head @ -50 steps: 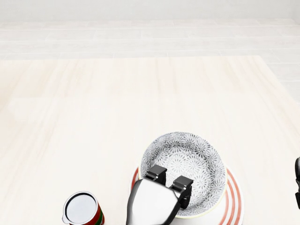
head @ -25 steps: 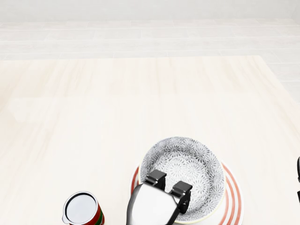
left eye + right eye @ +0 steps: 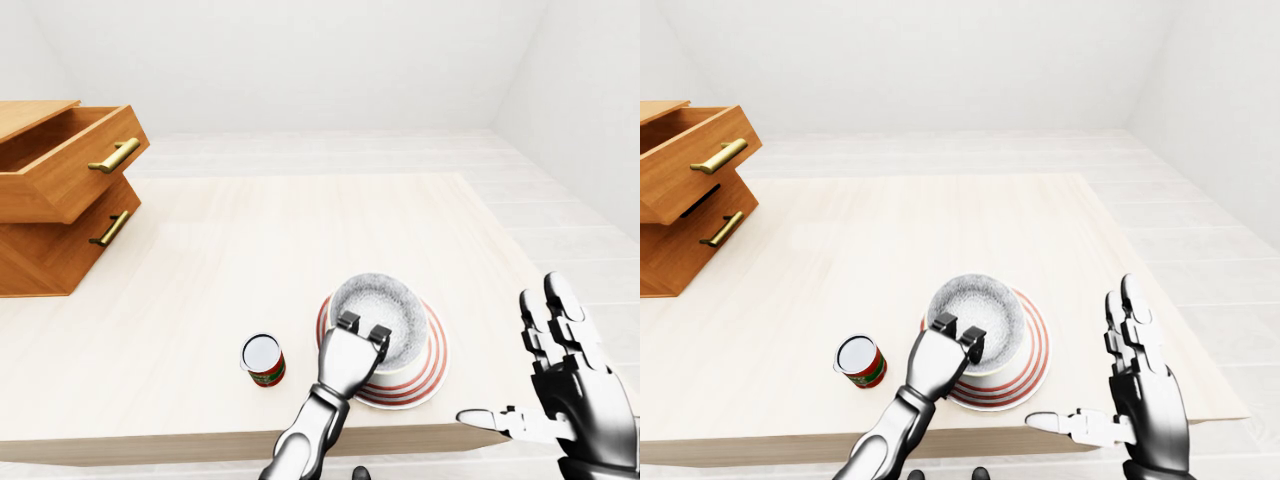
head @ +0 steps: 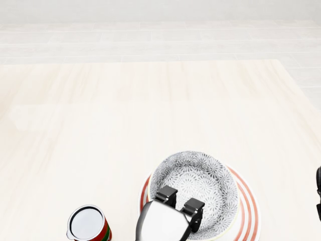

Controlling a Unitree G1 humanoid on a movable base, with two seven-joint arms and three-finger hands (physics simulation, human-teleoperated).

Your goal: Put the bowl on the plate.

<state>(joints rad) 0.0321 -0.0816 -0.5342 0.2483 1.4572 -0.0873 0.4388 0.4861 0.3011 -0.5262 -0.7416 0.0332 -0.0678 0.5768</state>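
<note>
The pale wooden table (image 4: 100,125) looks smooth and matt, with faint grain lines. The round white plate with red rings (image 4: 249,211) looks like glazed pottery, and so does the grey flower-patterned bowl (image 4: 198,181) on it. Left of the plate, the small red and green can (image 4: 89,224) has a pale, metal-looking top. The left hand (image 3: 937,362) and the right hand (image 3: 1140,400) are shiny silver metal with black finger parts. Far up-left of the plate, the brown wooden drawer chest (image 3: 50,230) has glossy gold handles (image 3: 118,156).

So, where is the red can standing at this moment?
In the left-eye view the can stands upright on the table near its bottom edge, a little left of the striped plate and the bowl.
</note>
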